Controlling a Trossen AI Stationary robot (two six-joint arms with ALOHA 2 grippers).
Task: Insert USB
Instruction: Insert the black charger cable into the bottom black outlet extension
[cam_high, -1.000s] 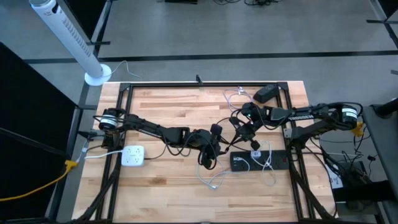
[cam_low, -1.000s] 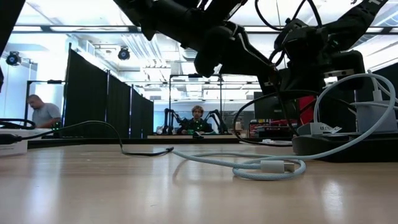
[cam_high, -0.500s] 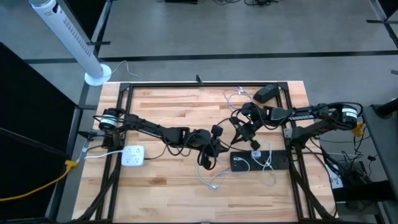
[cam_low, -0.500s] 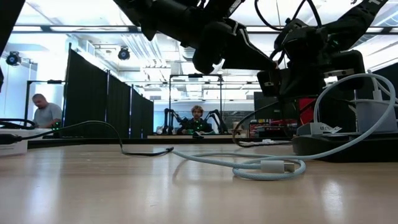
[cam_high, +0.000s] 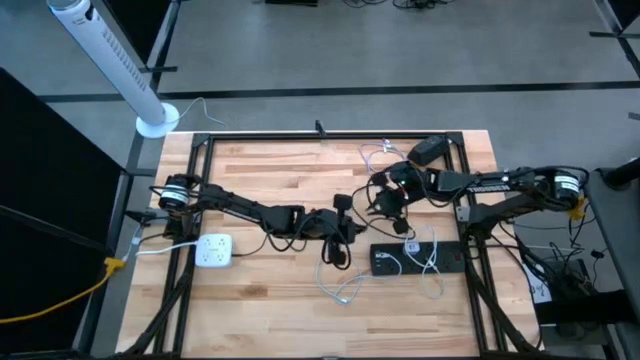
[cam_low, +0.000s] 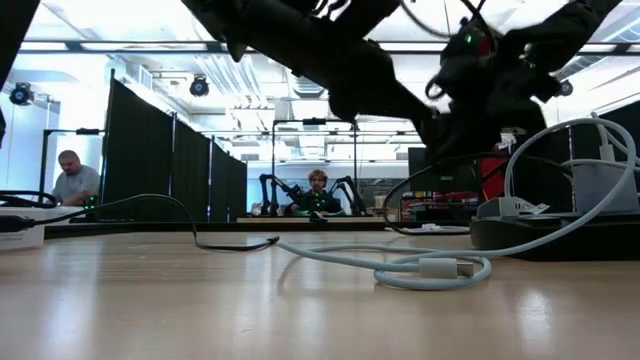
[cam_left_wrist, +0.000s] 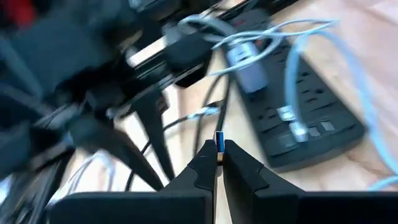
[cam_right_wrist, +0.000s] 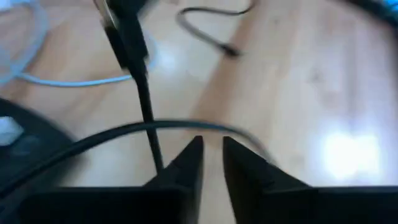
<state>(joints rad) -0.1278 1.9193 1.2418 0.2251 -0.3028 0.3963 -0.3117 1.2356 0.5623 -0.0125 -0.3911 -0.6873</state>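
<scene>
A USB plug with a blue insert (cam_left_wrist: 219, 142) sticks out from between the fingertips of my left gripper (cam_left_wrist: 219, 155), which is shut on it above the table's middle (cam_high: 345, 212). A black cable (cam_high: 335, 255) loops on the wood below that gripper. My right gripper (cam_high: 383, 203) hovers just to the right of the left one. Its fingers (cam_right_wrist: 212, 152) stand a little apart with nothing between them, and a black cable (cam_right_wrist: 155, 127) runs across in front of them. The black power strip (cam_high: 415, 258) lies flat on the table toward the near right. My left gripper pinches the USB plug between its two fingertips (cam_left_wrist: 205, 163). The blue-tipped end (cam_left_wrist: 219, 138) pokes out past the fingers and points toward the power strip (cam_left_wrist: 298, 118). The plug is lifted clear of the table. Its rear part is hidden between the fingers.
A white charger (cam_left_wrist: 249, 71) with pale cables is plugged into the strip. A white cable (cam_low: 430, 268) lies coiled on the wood at the near middle. A white outlet block (cam_high: 213, 250) sits at the left and a black adapter (cam_high: 430, 150) at the far right. People sit beyond the table.
My right gripper has swung toward the table's far edge, away from the power strip, and its wrist has turned. My left gripper has stayed in place and rolled slightly.
</scene>
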